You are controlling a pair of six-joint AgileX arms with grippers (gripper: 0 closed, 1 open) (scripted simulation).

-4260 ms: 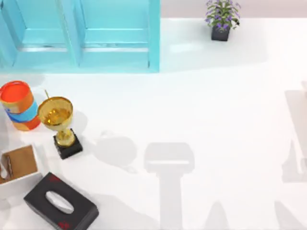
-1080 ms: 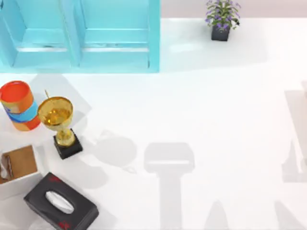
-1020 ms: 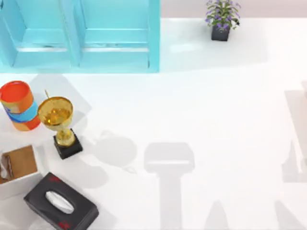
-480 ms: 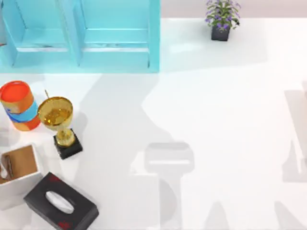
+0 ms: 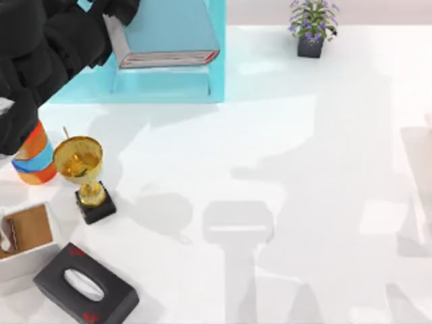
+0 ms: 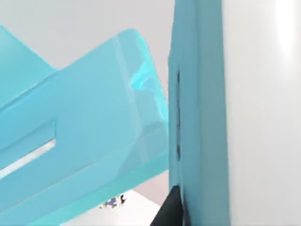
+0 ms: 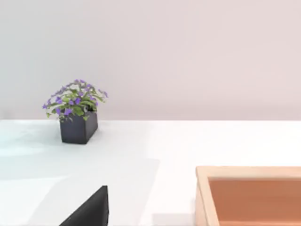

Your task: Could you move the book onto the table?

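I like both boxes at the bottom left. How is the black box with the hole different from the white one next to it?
The black tissue box is closed on top, with only an oval slot; the white box is open, showing a brown inside. The black tissue box lies turned at an angle and shows small red marks; the white box is cut off by the picture's left edge. Both are rectangular and rest on the glossy white table.

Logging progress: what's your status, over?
Left tool at book's edge, book raised over the shelf cabinet. Not yet on the table. Trophy stands below.
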